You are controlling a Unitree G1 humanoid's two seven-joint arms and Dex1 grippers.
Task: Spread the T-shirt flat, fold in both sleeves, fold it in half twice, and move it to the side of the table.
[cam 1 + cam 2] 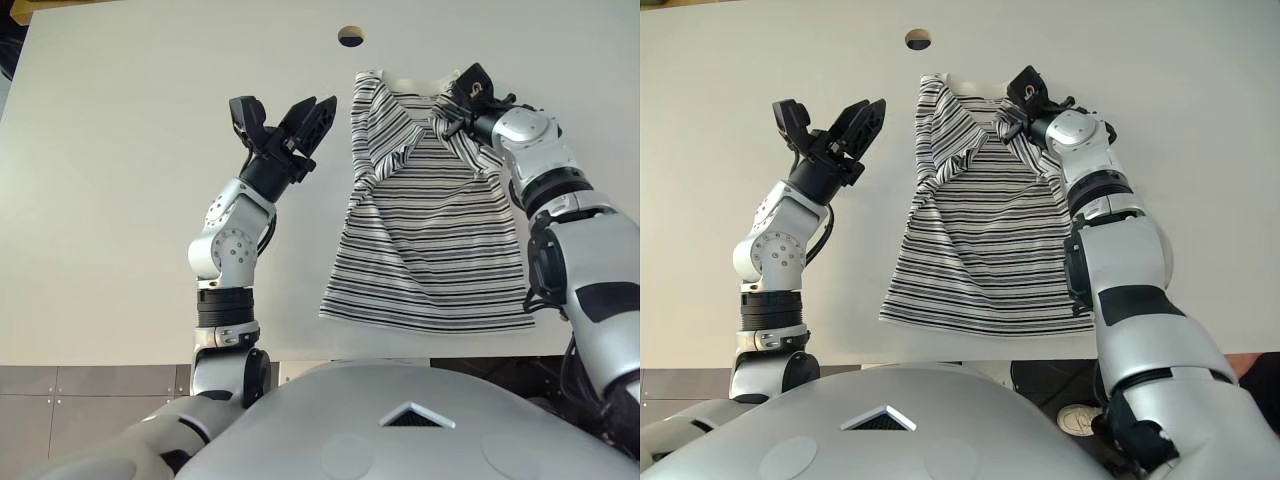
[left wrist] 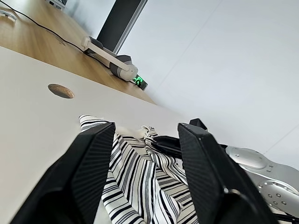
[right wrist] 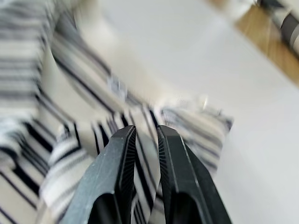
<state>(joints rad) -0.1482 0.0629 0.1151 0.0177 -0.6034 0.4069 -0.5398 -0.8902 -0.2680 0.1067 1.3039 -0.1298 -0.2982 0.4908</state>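
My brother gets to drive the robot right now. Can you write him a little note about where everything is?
Left gripper: open, empty, raised over the table beside the T-shirt.
Right gripper: looks shut on the T-shirt's right sleeve.
T-shirt: on the table, hem towards the robot, rumpled near the top.
Done: mostly spread; left sleeve looks folded in.
Left: right sleeve, two half folds, move aside.

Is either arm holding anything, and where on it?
The right gripper seems to pinch the T-shirt by its right sleeve; the left gripper is open, empty.
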